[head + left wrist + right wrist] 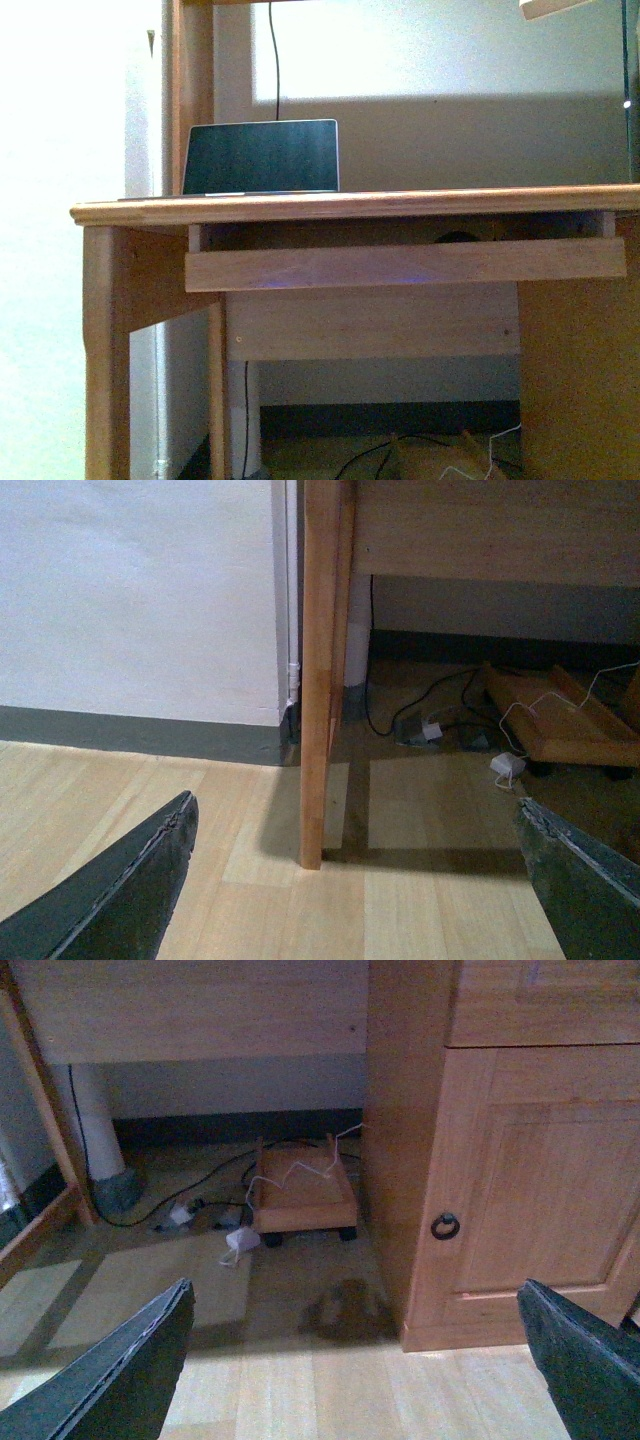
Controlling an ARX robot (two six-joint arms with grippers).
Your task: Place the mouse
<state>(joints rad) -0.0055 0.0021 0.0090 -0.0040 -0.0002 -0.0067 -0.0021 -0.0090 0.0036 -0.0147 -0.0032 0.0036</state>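
1. The desk (350,206) is honey-orange wood with a fine, straight grain.
2. The laptop (262,157) shows a black panel edged in thin silver.
3. The floor (90,780) is pale blond planking; the skirting board (140,735) runs dark grey under a white wall (130,580).
4. The cabinet door (540,1180) is orange-brown, with a black ring pull (445,1225).
5. The left gripper (355,805) and right gripper (355,1295) have charcoal-black fingers (120,890).

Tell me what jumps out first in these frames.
The laptop stands open on the wooden desk, left of centre. Under the top, a dark shape, likely the mouse, peeks over the pull-out shelf. The left gripper and right gripper hang open above the floor.
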